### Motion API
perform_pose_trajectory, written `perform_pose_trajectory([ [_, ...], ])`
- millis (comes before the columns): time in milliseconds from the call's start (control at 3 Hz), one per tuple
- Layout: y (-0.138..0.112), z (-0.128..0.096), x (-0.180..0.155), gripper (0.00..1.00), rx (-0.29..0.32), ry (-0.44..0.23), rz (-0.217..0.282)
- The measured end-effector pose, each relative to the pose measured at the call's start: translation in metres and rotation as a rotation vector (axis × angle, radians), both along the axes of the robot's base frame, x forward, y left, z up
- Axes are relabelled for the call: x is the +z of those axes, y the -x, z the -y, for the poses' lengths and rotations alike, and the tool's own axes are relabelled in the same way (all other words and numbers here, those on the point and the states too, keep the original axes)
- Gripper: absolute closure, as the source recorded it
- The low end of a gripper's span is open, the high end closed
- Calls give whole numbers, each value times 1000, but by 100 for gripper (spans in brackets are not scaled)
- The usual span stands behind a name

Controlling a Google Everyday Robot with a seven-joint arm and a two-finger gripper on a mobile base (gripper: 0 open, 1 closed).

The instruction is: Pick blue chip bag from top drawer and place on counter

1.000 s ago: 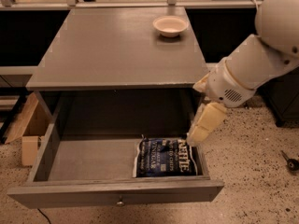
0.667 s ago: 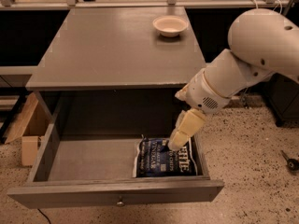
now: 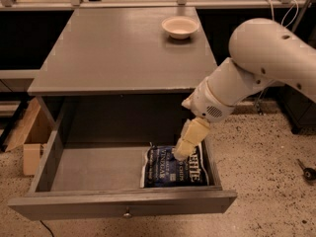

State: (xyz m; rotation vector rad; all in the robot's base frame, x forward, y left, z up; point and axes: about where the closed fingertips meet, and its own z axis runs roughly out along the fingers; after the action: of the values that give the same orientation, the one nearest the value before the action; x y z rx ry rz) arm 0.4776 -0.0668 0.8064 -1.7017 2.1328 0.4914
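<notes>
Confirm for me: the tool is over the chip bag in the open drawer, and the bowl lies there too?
No: the camera view shows the bowl on the counter. The tool is over the chip bag in the drawer.

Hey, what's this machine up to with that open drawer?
A one-armed robot is after the blue chip bag lying at the right end of the open top drawer. Its tool is still coming down above the bag; the bag lies flat, not yet lifted. The counter above holds a small white bowl near its back edge.
</notes>
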Motion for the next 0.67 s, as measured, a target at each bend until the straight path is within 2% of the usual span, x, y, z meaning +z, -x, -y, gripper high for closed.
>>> perform_pose_trajectory([
  [333,-25,-11,-43,0,15,53,-12],
  [667,-40,-16,-70,0,24,93,1],
])
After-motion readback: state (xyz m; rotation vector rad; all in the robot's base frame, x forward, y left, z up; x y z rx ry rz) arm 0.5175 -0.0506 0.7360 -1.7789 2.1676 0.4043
